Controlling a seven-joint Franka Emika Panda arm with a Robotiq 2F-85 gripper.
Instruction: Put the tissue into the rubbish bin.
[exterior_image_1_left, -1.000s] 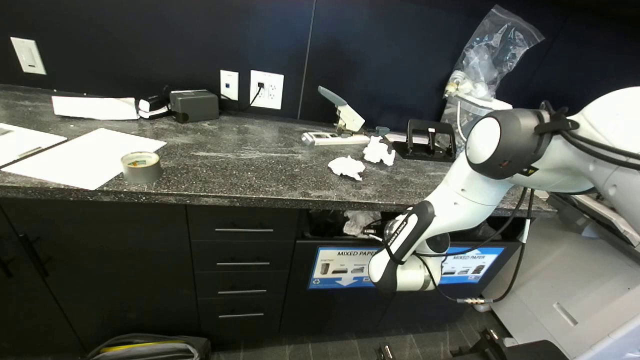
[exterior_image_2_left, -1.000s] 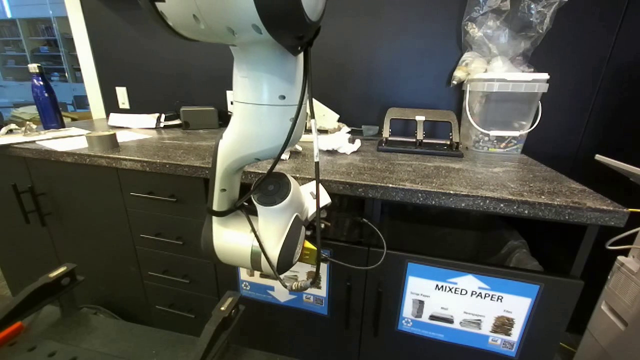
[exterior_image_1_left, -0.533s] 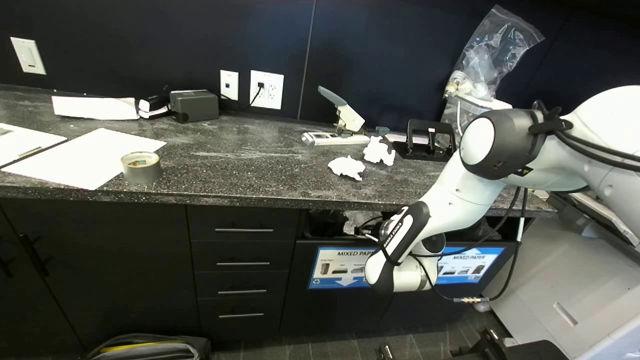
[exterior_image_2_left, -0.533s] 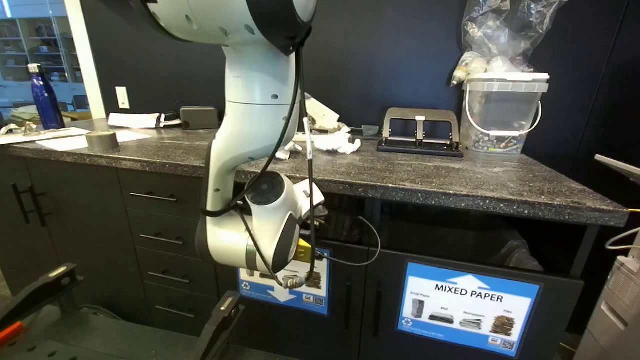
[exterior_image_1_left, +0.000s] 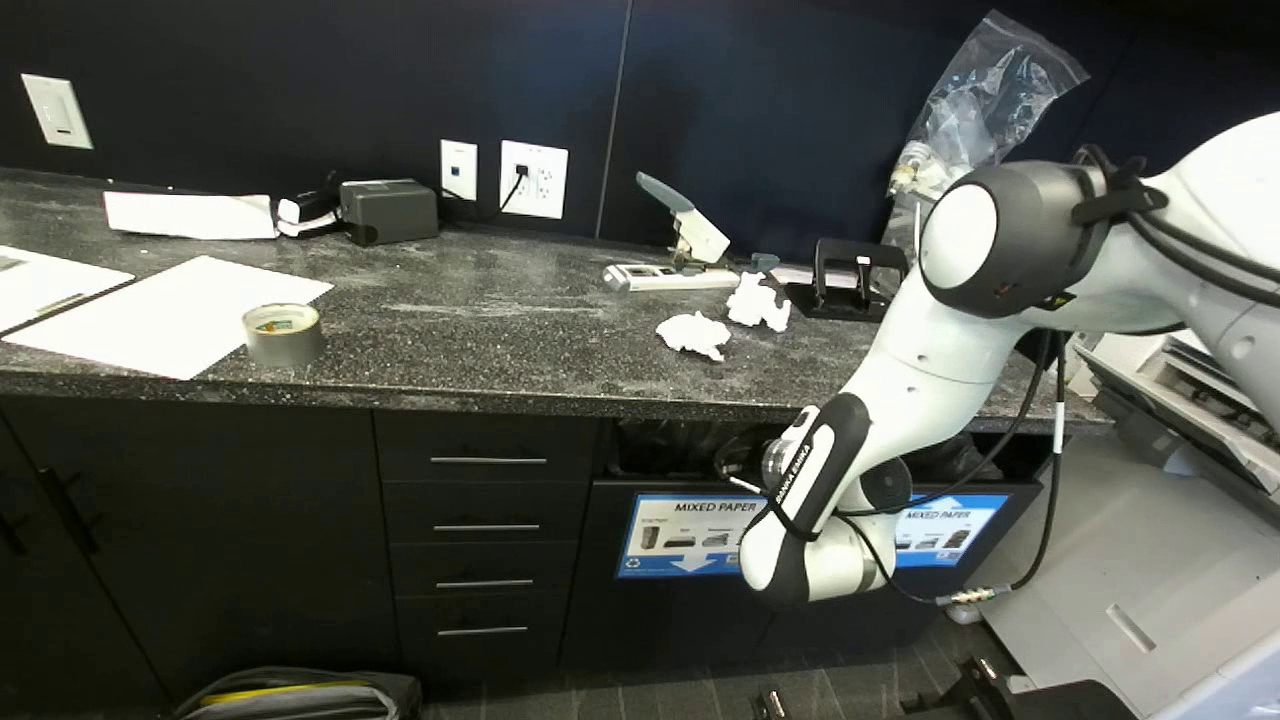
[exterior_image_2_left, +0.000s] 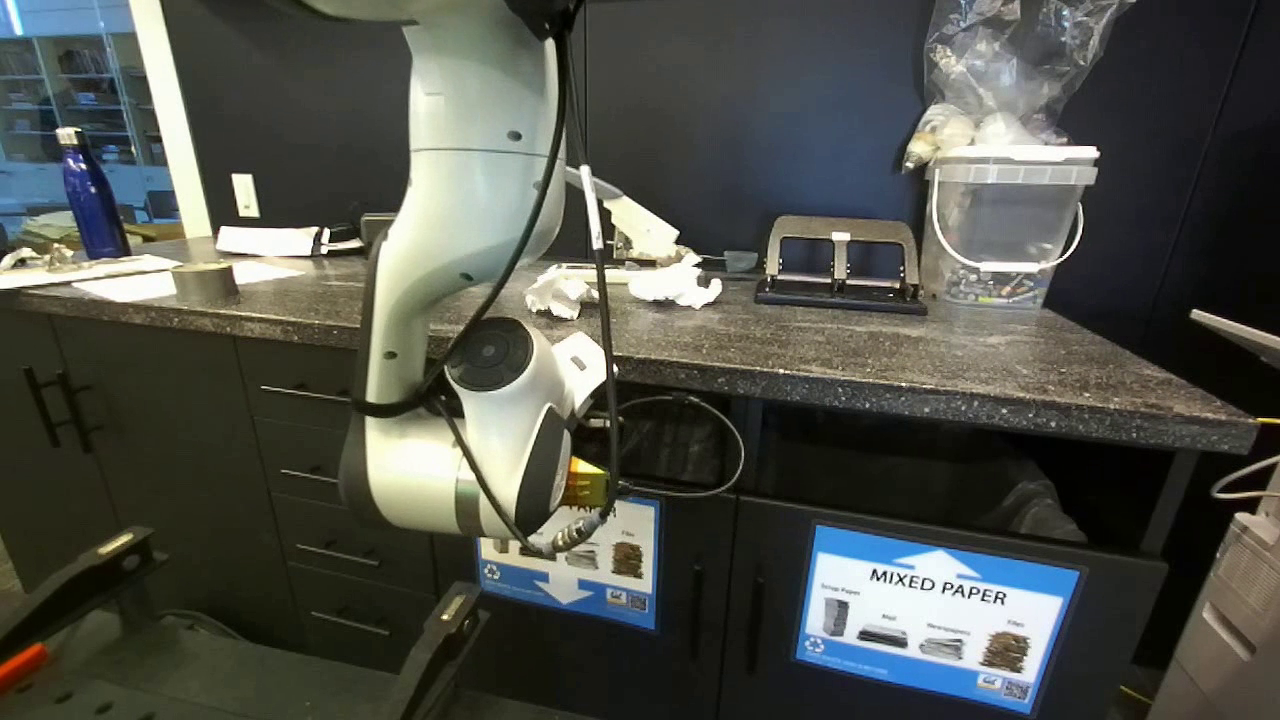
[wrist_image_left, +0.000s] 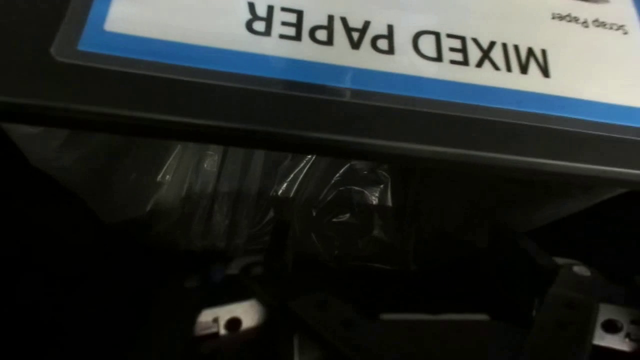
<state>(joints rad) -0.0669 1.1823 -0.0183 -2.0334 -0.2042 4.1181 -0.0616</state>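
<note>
At the left of the countertop (exterior_image_1_left: 470, 345), a sheet of white paper (exterior_image_1_left: 165, 310) lies near the front edge, a tape roll (exterior_image_1_left: 283, 345) just beside it. A stapler (exterior_image_1_left: 700, 240), arm raised, stands toward the back edge; between it and the front edge lie two crumpled tissues (exterior_image_1_left: 693, 335). Below that edge, at the slot of the rubbish bin (exterior_image_1_left: 680, 615), the left compartment signed MIXED PAPER, the gripper (wrist_image_left: 410, 280) has its jaws spread; whether tissue lies inside, I cannot tell. A hole punch (exterior_image_2_left: 841, 238) and a clear tub (exterior_image_2_left: 1000, 225) follow along the back edge.
</note>
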